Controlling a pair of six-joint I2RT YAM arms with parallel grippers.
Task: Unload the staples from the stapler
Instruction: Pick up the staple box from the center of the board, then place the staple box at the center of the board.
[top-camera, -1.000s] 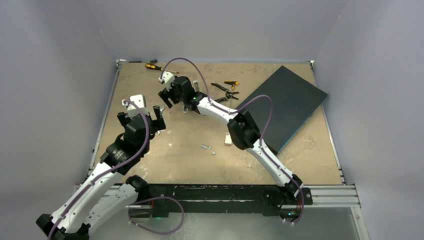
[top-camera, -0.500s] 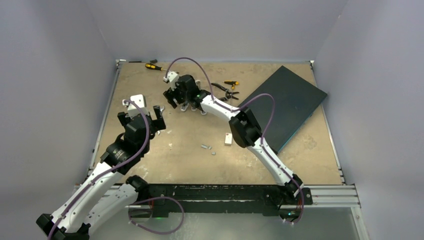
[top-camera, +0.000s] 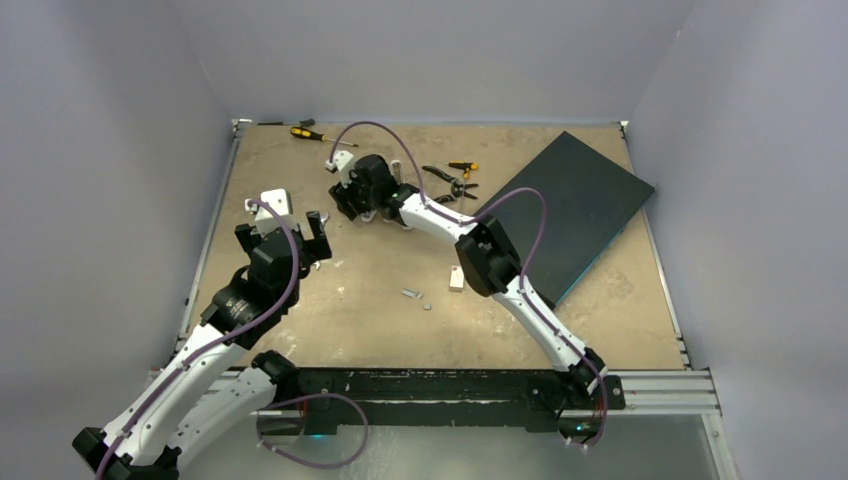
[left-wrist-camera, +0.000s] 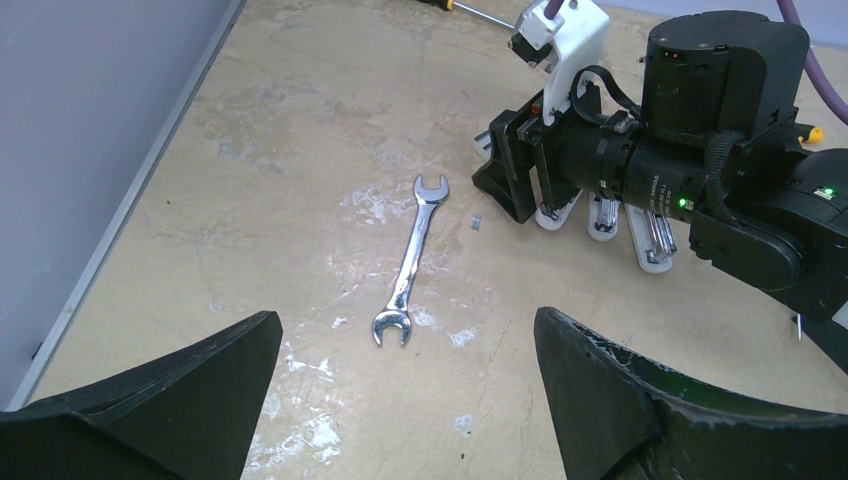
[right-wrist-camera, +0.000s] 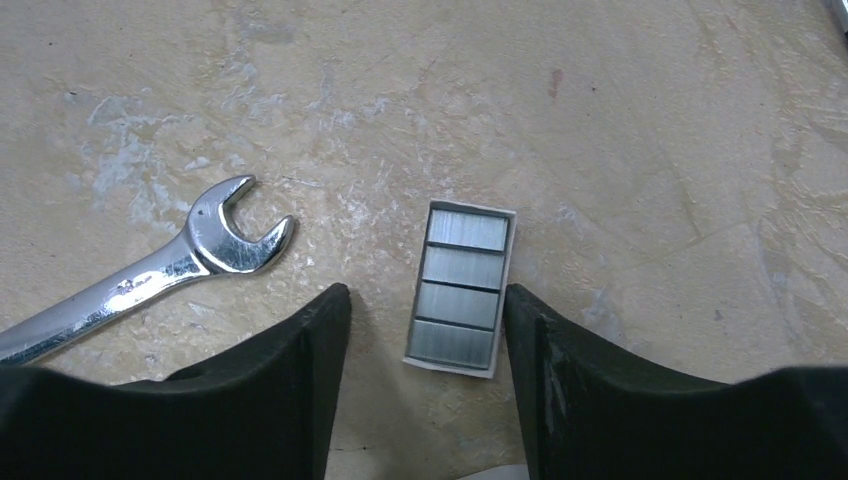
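In the right wrist view a small white-rimmed tray (right-wrist-camera: 460, 290) packed with several silvery staples strips lies on the table. My right gripper (right-wrist-camera: 428, 300) is open with a finger on each side of it; the left one stands clear and the right one is close to the rim. Two loose staples strips (top-camera: 410, 294) lie mid-table. A white-and-metal stapler (left-wrist-camera: 648, 238) lies partly hidden under my right wrist. My left gripper (left-wrist-camera: 405, 345) hovers wide open and empty over the table. In the top view the right gripper (top-camera: 347, 197) is at the far left-centre and the left gripper (top-camera: 285, 228) is nearer.
A silver wrench (left-wrist-camera: 410, 255) lies beside the tray, its head near the right gripper's left finger (right-wrist-camera: 300, 350). A small white box (top-camera: 457, 277) sits mid-table. A screwdriver (top-camera: 305, 132), pliers (top-camera: 450, 183) and a dark board (top-camera: 575, 205) lie farther back and to the right.
My right gripper has come down a little to the right and its jaws have narrowed around the tray. The left arm has not moved.
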